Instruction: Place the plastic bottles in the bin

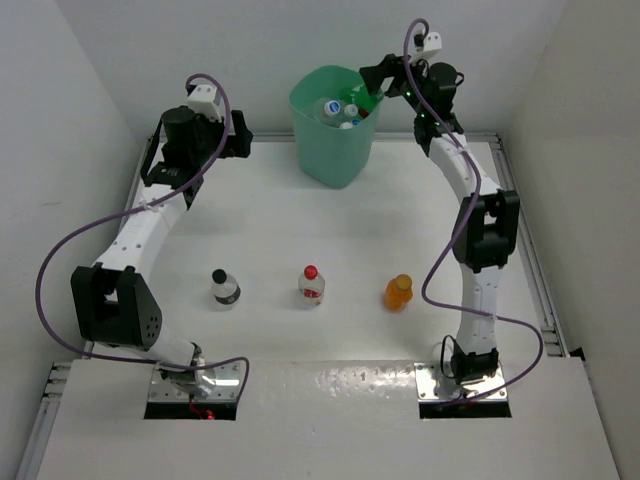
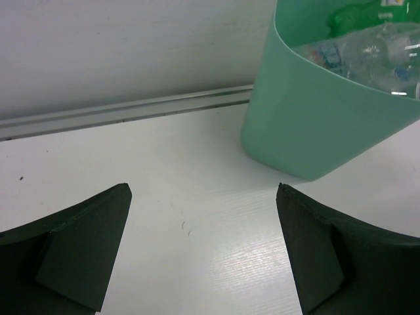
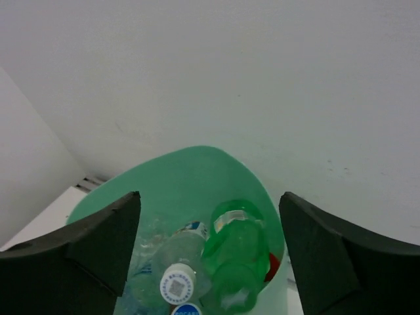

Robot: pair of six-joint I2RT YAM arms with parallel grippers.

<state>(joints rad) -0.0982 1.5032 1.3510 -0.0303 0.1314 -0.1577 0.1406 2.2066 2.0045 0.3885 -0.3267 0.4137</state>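
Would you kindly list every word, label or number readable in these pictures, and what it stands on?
Nothing reads clearly.
On the white cap in the bin: square code, no words.
On the blue cap: letters, blurred, cut off.
On the green bottle: label blurred.
On the black-capped bottle, red-capped bottle and orange bottle on the table: labels too small.

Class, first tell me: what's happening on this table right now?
Two robot arms are putting plastic bottles into a green bin. The right gripper hangs open over it, above a green bottle lying among others inside. The left gripper is open and empty beside the bin. A black-capped bottle, a red-capped bottle and an orange bottle stand on the table, not yet binned.
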